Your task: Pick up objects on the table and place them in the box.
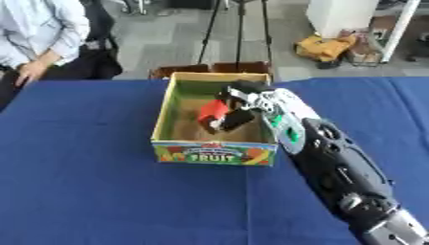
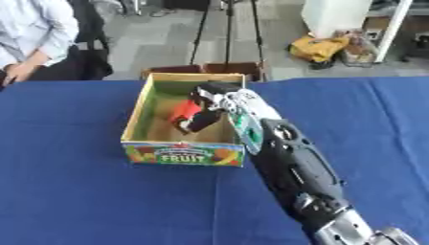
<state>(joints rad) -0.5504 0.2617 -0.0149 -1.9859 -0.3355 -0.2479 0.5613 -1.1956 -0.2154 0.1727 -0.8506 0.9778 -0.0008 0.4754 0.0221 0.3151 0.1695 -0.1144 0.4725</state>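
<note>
A cardboard box (image 1: 214,154) with "FRUIT" printed on its front stands on the blue table, its top open. My right arm reaches in from the lower right, over the box's right wall. My right hand (image 1: 237,106) hangs inside the box with its fingers curled round a red object (image 1: 213,111). The red object is above the box's brown floor; I cannot tell whether it touches it. My left hand shows in neither view.
The blue tablecloth (image 1: 84,167) stretches around the box on all sides. A seated person is at the far left edge, beyond the table. A tripod, a yellow bag (image 1: 322,48) and a white cabinet stand on the floor behind.
</note>
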